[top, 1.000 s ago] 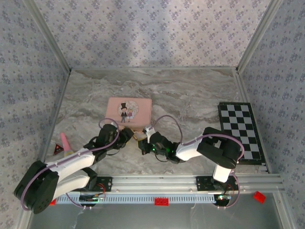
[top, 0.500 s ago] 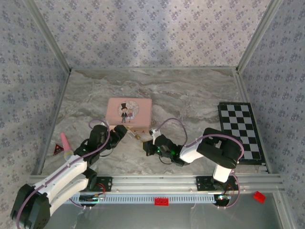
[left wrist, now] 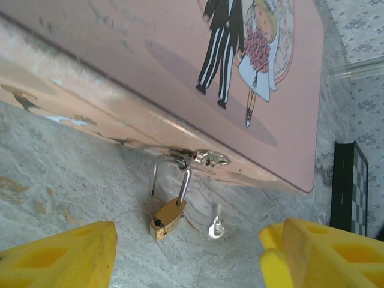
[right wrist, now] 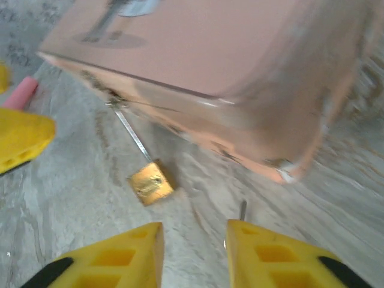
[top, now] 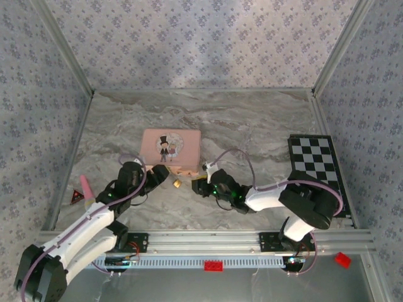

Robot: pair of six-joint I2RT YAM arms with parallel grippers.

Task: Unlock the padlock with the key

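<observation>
The brass padlock (left wrist: 167, 217) lies on the marble in front of the pink box (left wrist: 150, 66). Its thin shackle is swung open, one end free, the other hooked through the box's clasp (left wrist: 201, 158). The tiny grey key (left wrist: 216, 227) lies loose on the table just right of the padlock. My left gripper (left wrist: 189, 261) stands wide open, short of both, holding nothing. In the right wrist view the padlock (right wrist: 150, 182) is ahead and left of my right gripper (right wrist: 193, 252). That gripper is open, with the key's tip (right wrist: 242, 209) peeking past its right finger. From above, the padlock (top: 177, 183) sits between the left gripper (top: 158, 173) and the right gripper (top: 200, 185).
A checkerboard (top: 318, 173) lies at the right edge of the table. A pink cone-shaped piece (top: 85, 186) and a small red-and-black triangle (top: 77, 198) sit at the left. Metal frame rails and patterned walls enclose the table.
My right gripper has opened and let go of the key, which now lies on the table. My left gripper has opened wider and drawn back from the padlock.
</observation>
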